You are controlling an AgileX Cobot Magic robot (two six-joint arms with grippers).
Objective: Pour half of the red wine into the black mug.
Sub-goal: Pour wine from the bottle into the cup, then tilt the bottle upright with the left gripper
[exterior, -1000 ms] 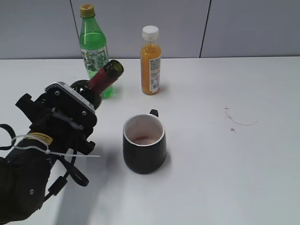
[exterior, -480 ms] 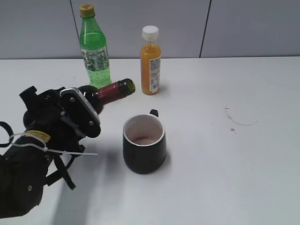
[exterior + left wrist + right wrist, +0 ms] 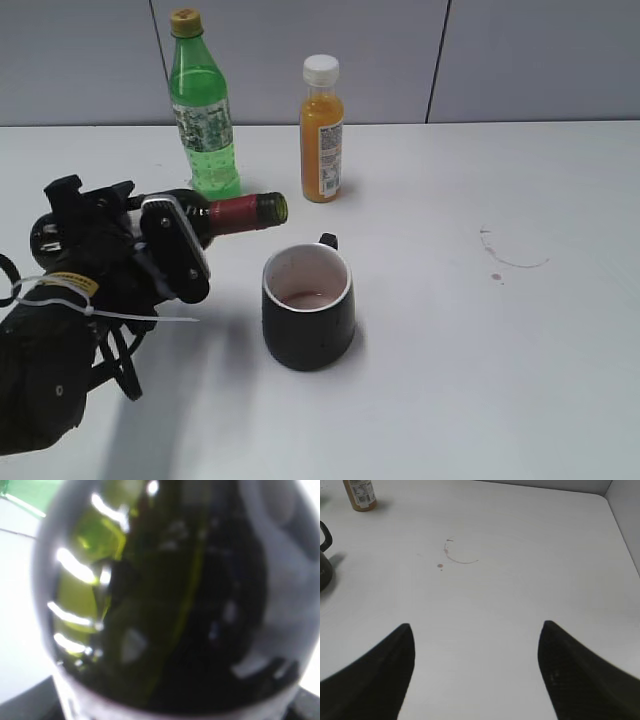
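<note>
1. I am holding the wine bottle point(image 3: 235, 213) in my left gripper point(image 3: 165, 245), clamped around its body; it is lying nearly level in the air, its open mouth pointing right, up and to the left of the black mug point(image 3: 308, 308).
2. In my left wrist view the dark green glass point(image 3: 165, 600) is filling almost the whole picture, so I am judging the grip from the outside view alone.
3. The mug is standing upright on the white table point(image 3: 480, 380), with a little pinkish liquid showing at the bottom of its white inside.
4. No stream is showing at the mouth. Since it seems to be sitting short of the mug's rim, I am judging that tipping further from here risks wine landing on the table beside the mug.
5. A sudden tilt is another risk: the wine could rush out and pass the halfway mark.
6. The green plastic bottle point(image 3: 200, 110) and the orange juice bottle point(image 3: 322, 135) are standing just behind, near enough to be knocked if my arm swings back.
7. My right gripper point(image 3: 475, 675) is hanging wide open and empty over bare table, near a faint reddish ring stain point(image 3: 457, 555).
</note>
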